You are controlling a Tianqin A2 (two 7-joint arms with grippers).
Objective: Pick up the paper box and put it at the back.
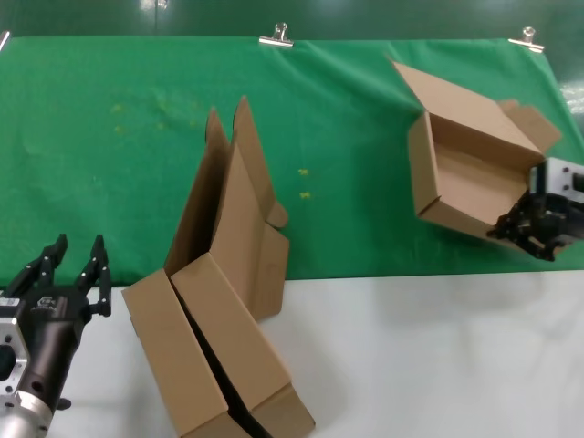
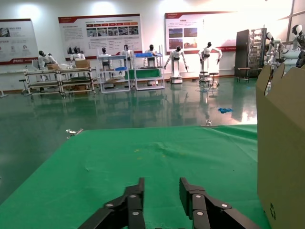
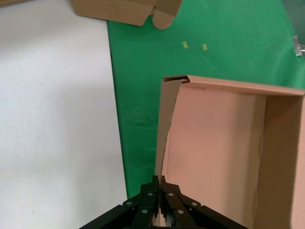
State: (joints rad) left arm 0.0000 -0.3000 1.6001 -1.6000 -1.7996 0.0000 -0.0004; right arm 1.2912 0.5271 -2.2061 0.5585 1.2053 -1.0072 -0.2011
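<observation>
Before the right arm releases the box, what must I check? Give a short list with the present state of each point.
1. Right pincer shut on the box wall: ok.
2. Box over the green cloth, not the white table: ok.
3. Box resting flat on the cloth: cannot tell; it looks tilted.
4. Lid open, inside empty: ok.
5. Box apart from the nested pair: ok.
6. Left pincer open, idle near the front left, away from the box: ok.

Black grippers, silver wrist housings.
</observation>
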